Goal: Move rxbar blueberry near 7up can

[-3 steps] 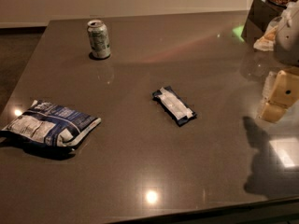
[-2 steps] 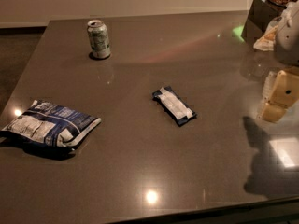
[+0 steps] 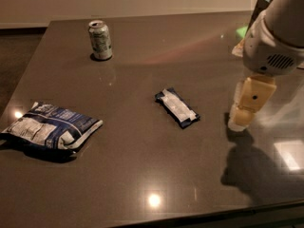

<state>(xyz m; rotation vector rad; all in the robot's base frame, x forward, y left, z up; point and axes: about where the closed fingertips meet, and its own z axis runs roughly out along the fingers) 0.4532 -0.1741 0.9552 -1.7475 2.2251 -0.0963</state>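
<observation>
The rxbar blueberry point(image 3: 177, 108) is a flat dark navy bar with a whitish label panel, lying at an angle near the middle of the dark table point(image 3: 142, 175). The 7up can point(image 3: 100, 40) stands upright at the back left, well apart from the bar. My gripper point(image 3: 241, 121) hangs from the white arm point(image 3: 275, 42) at the right, to the right of the bar, well above the table and not touching the bar.
A puffy blue-and-white chip bag point(image 3: 50, 129) lies at the table's left front. Some objects, one green point(image 3: 242, 31), sit at the back right behind the arm. The table's front edge runs along the bottom of the view.
The arm and gripper have moved left and further into view, closer to the bar. The bar, the can and the bag have not moved.
</observation>
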